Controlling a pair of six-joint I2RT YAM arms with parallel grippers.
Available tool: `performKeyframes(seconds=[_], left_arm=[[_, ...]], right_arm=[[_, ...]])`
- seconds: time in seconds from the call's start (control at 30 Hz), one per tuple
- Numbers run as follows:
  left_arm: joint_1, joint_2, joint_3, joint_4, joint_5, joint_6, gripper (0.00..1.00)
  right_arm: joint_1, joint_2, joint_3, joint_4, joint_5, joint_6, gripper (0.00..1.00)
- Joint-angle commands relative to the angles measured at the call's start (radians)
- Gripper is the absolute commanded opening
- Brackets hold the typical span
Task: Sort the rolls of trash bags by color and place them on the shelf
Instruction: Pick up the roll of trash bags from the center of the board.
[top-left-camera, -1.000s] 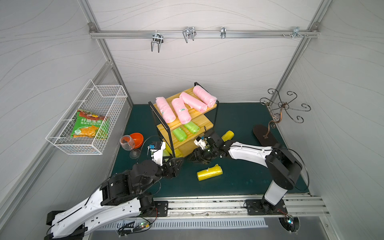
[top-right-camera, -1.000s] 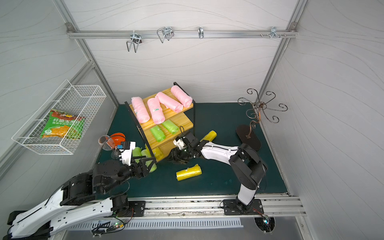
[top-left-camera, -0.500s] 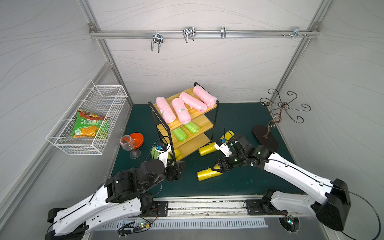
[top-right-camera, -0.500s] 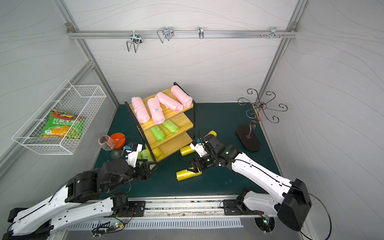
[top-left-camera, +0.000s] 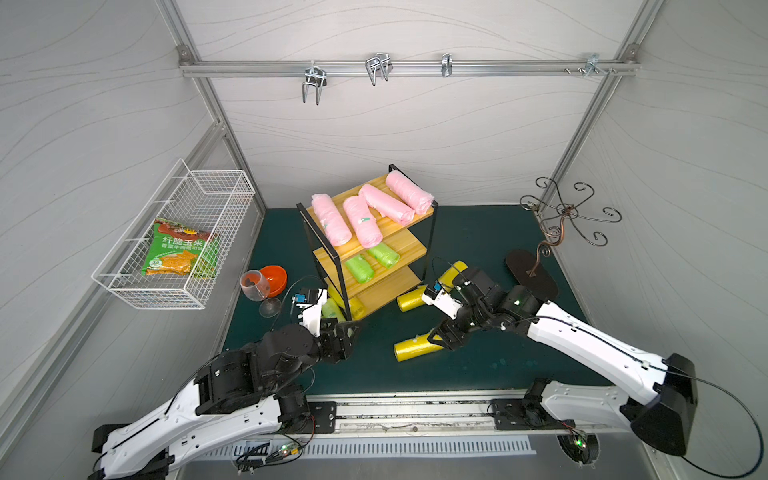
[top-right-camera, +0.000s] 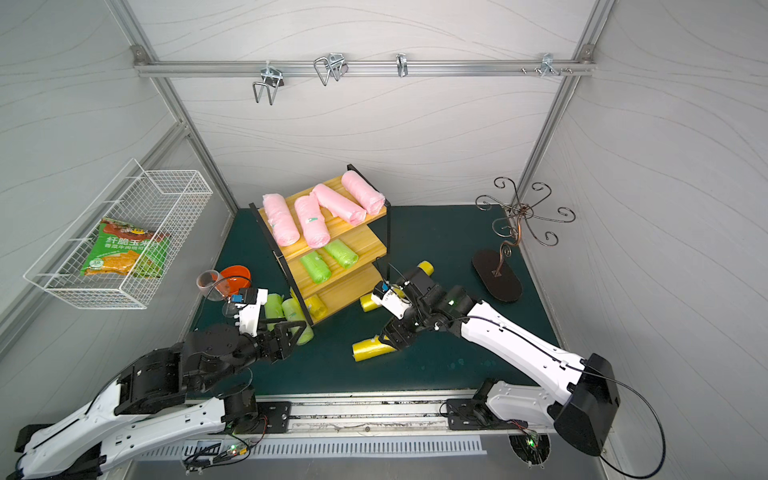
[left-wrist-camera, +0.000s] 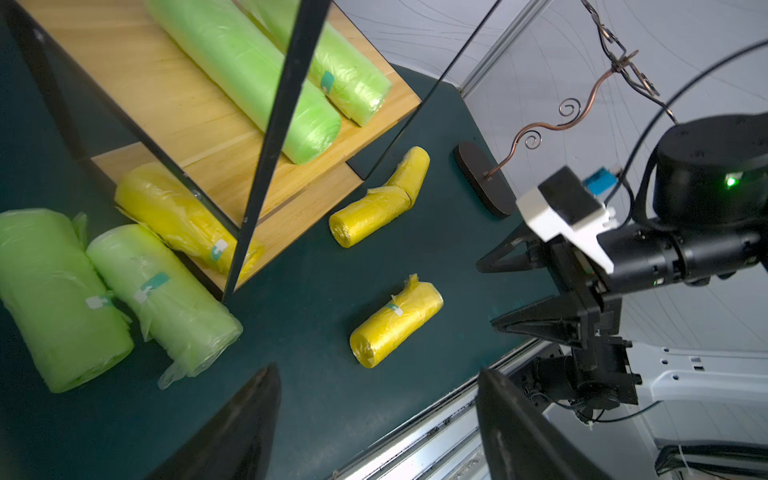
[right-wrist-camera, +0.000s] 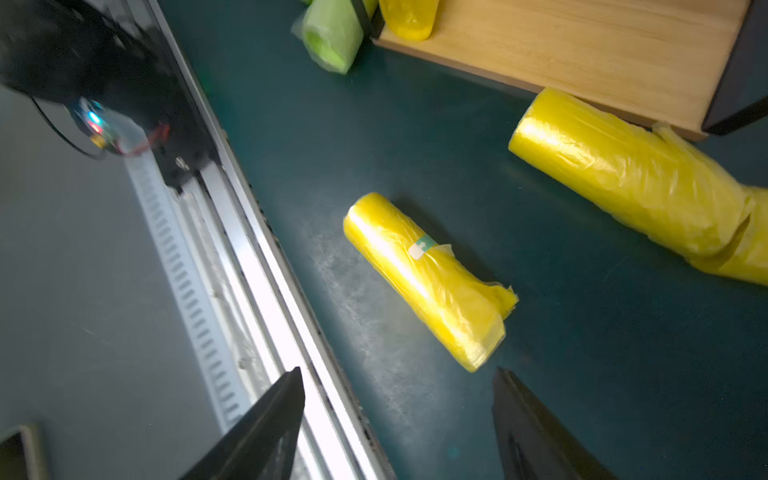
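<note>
While left pincer (left-wrist-camera: 376, 374) and right pincer (right-wrist-camera: 397, 370) gape empty | crinkly plastic-wrapped yellow roll (right-wrist-camera: 428, 278) unheld

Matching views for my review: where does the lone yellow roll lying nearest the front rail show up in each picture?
In a top view: yellow roll low centre.
In a top view: likewise low centre.
Left wrist: just below centre.
Right wrist: centre.
Shared landmark: shelf's bottom board.
</note>
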Motion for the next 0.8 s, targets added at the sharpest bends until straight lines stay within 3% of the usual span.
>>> performKeyframes(seconds=[0.0, 0.23, 0.43, 0.77], left_arm=[[0.0, -0.027, -0.031, -0.007, -0.04, -0.064, 0.78], [0.0, -0.032, -0.042, -0.022, -0.043, -0.088, 0.78], [0.0, -0.038, -0.047, -0.023, -0.046, -0.09, 0.79], [0.0, -0.051, -0.068, -0.002, -0.049, -0.093, 0.79]], right_arm=[[0.003, -0.032, -0.093, 0.077, 0.075, -0.269, 0.77], [-0.076, 0.02, -0.089, 0.082, -0.063, -0.425, 0.83], [-0.062, 0.112, -0.052, 0.028, -0.116, -0.516, 0.85], [-0.016, 0.263, -0.092, 0.119, -0.003, -0.535, 0.85]])
